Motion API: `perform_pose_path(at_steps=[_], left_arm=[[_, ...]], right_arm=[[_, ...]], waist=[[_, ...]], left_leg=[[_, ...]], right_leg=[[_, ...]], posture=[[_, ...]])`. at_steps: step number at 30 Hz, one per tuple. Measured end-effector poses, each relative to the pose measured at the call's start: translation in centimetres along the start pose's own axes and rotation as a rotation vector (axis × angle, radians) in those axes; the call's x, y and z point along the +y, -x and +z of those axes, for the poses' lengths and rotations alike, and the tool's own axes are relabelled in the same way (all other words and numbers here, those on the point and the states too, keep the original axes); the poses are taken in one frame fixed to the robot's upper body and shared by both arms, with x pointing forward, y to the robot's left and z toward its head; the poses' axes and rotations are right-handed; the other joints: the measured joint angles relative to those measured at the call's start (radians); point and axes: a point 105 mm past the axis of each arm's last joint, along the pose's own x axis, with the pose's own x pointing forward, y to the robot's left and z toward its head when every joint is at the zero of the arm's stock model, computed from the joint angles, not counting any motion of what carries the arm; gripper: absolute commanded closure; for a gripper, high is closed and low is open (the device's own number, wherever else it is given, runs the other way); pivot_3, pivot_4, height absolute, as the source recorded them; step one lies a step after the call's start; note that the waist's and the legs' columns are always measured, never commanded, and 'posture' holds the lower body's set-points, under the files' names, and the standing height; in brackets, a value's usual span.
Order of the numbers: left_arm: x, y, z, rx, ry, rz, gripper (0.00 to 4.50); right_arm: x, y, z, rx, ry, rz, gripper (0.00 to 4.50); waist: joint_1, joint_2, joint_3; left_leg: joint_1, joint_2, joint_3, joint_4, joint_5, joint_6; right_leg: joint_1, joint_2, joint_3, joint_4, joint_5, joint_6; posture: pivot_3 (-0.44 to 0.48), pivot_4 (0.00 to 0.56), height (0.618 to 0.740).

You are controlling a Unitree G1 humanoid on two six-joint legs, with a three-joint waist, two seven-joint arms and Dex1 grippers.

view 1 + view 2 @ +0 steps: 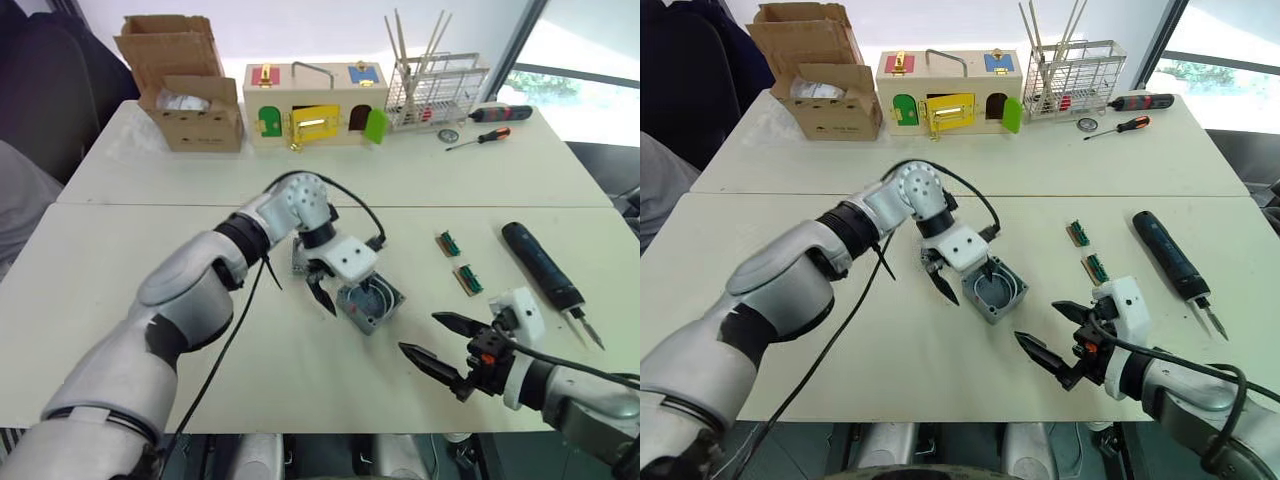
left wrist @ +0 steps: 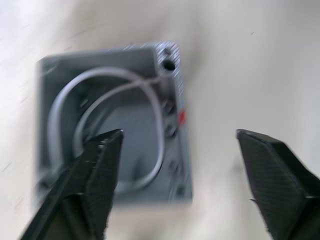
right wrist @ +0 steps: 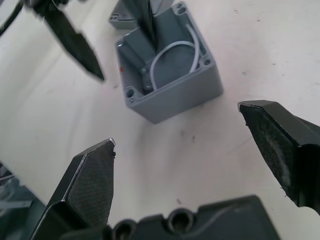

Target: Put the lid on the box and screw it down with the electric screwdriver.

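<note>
The box (image 1: 995, 292) sits open-topped near the middle of the table (image 1: 790, 300), its loop of white wire (image 3: 172, 57) exposed, so it looks ready to take a cover. The left gripper (image 1: 965, 280) hangs right over it with jaws spread wide and nothing in them, one finger over the box's cavity and the other outside its wall, probably to steady or shift it. The lid (image 3: 122, 20) lies just behind the box, under the left wrist, mostly hidden. The right gripper (image 1: 1050, 335) is moving near the front edge, spread wide and empty, with the box a little beyond its fingertips. The electric screwdriver (image 1: 1170, 260) lies untouched toward the table's right edge, well apart from the left gripper but close beside the right one.
</note>
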Motion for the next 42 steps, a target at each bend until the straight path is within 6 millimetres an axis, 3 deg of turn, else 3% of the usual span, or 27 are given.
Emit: perform_pose_path(at_steps=[3,4,6,8,11,15,20,23,26,37,40,42], left_arm=[[1.1,7.5,1.5,-0.095,0.145,0.348,0.82],[1.3,9.1,1.8,-0.106,0.21,0.432,0.82],[0.6,10.1,1.1,-0.115,0.393,0.539,0.82],[-0.5,9.3,-1.0,-0.12,0.667,0.633,0.82],[-1.4,8.4,-3.5,-0.09,1.02,0.778,0.82],[-2.1,9.2,-4.4,0.006,1.236,0.981,0.82],[-5.5,5.0,-6.6,0.128,1.457,0.967,0.82],[-6.1,4.2,-7.2,0.169,1.513,0.981,0.82],[-5.8,4.6,-7.7,0.166,1.525,1.03,0.82],[-4.9,3.2,-9.0,0.162,1.541,0.981,0.82],[-4.7,3.2,-9.3,0.17,1.527,0.988,1.64],[-4.5,2.9,-9.2,0.168,1.509,0.978,2.67]], right_arm=[[-2.0,1.4,4.7,-0.084,0.102,0.013,0.0],[-2.3,1.8,6.6,-0.139,0.14,0.014,0.0],[-2.0,1.9,9.4,-0.213,0.197,0.058,0.0],[-1.8,1.4,10.9,-0.232,0.236,0.105,0.0],[-1.6,-0.3,11.3,-0.198,0.251,0.183,0.0],[-1.7,-2.6,10.9,-0.134,0.303,0.25,0.0],[-1.5,-4.3,9.5,-0.079,0.306,0.328,0.0],[-1.4,-4.4,9.4,-0.073,0.33,0.331,0.0],[-1.4,-4.6,9.2,-0.076,0.331,0.329,0.0],[-0.9,-4.7,8.2,-0.09,0.297,0.299,0.0],[-0.8,-4.5,8.3,-0.108,0.294,0.281,0.0],[-0.8,-4.3,7.9,-0.099,0.284,0.269,0.0]], waist=[[-0.031,-0.001,0.002],[-0.03,0.001,0.001],[-0.028,0.001,0.0],[-0.021,0.001,0.0],[-0.016,-0.003,0.003],[-0.023,-0.003,0.003],[-0.017,-0.003,0.003],[-0.016,-0.003,0.003],[-0.019,-0.003,0.003],[-0.018,-0.003,0.003],[-0.018,-0.003,0.003],[-0.017,-0.003,0.003]], left_leg=[[0.001,0.001,0.0,0.001,0.0,0.0],[0.002,0.001,-0.001,0.0,0.0,0.0],[0.007,0.001,-0.001,-0.003,0.0,0.0],[0.005,0.001,-0.003,-0.004,0.001,-0.001],[0.002,0.0,-0.003,-0.001,0.004,-0.007],[0.0,0.0,-0.002,0.006,0.003,-0.005],[-0.001,0.0,-0.003,0.008,0.004,-0.007],[-0.001,0.0,-0.003,0.01,0.004,-0.007],[-0.001,0.0,-0.003,0.01,0.004,-0.007],[-0.001,0.0,-0.002,0.01,0.004,-0.007],[-0.001,-0.001,-0.002,0.01,0.004,-0.007],[-0.001,0.0,-0.002,0.01,0.004,-0.007]], right_leg=[[0.0,0.0,0.001,0.001,0.002,0.004],[0.001,0.0,0.0,0.001,0.002,0.005],[0.005,0.0,0.0,0.001,0.0,0.007],[0.004,0.001,0.0,0.002,0.0,0.008],[0.004,0.001,0.0,0.003,0.0,0.008],[0.004,0.0,0.001,0.003,0.0,0.009],[0.003,0.0,0.0,0.007,0.0,0.009],[0.003,0.0,-0.001,0.008,0.0,0.009],[0.003,0.0,-0.001,0.008,0.0,0.009],[0.003,0.0,-0.001,0.008,0.0,0.009],[0.003,0.0,-0.001,0.009,0.0,0.009],[0.003,0.0,-0.001,0.009,0.0,0.009]], posture=[[0.0,0.15,0.728],[0.0,0.15,0.728],[0.0,0.15,0.728],[0.0,0.15,0.728],[0.0,0.15,0.728],[0.0,0.15,0.728],[0.0,0.15,0.728],[0.0,0.15,0.728],[0.0,0.15,0.728],[0.0,0.15,0.728],[0.0,0.15,0.728],[0.0,0.15,0.728]])
